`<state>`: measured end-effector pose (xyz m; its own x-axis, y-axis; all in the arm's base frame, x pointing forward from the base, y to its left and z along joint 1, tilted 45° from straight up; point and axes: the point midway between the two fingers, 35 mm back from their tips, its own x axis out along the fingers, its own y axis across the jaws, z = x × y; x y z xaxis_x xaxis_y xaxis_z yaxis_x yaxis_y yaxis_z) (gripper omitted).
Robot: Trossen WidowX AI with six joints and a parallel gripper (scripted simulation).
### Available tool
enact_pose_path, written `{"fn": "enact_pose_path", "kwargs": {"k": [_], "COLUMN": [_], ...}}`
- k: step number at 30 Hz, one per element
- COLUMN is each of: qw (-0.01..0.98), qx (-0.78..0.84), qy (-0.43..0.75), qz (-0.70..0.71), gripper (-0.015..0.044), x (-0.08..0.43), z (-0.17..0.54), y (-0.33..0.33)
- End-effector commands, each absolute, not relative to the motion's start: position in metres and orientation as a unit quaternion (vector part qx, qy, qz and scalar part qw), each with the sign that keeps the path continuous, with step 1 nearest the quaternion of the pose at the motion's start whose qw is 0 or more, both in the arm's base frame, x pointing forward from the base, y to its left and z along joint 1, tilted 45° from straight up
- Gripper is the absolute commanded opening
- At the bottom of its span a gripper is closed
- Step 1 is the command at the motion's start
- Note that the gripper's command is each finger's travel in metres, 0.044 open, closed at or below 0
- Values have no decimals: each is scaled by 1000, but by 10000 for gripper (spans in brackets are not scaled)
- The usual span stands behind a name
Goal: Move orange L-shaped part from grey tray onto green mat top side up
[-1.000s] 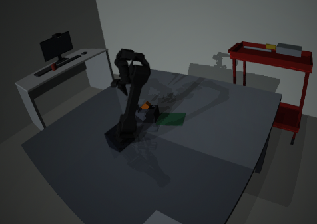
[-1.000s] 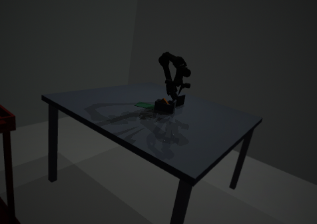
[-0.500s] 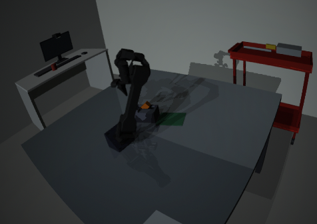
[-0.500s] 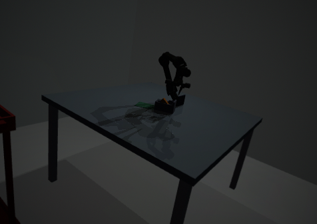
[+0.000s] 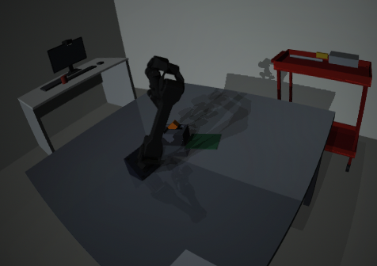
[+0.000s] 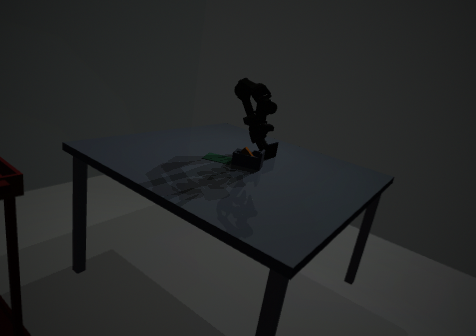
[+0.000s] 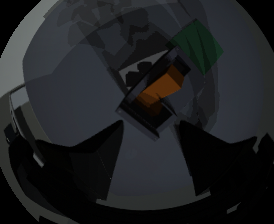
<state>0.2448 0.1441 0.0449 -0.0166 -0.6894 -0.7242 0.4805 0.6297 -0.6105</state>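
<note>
While the arm [image 6: 256,109] hangs bent above the tray [image 7: 148,106], its fingers stand apart, holding nothing.

Top view: high, far, oblique, faces down over dark glossy table [image 5: 238,157] toward back wall. Exterior view: lower, farther, from opposite side, table corner nearest. Wrist view: fisheye, close, looks down past claw [image 7: 148,152]. All three share square grey tray [image 7: 136,106] and flat green mat [image 5: 203,142].
</note>
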Motion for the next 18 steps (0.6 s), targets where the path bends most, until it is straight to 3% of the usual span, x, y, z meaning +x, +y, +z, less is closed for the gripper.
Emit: {"fn": "enact_pose_path", "kwargs": {"k": [1, 18], "qw": [683, 682], "qx": [152, 158], "qy": [389, 384], "qz": [-599, -602], "gripper": [280, 280], "x": [260, 260], "z": [70, 58], "y": [118, 106]}}
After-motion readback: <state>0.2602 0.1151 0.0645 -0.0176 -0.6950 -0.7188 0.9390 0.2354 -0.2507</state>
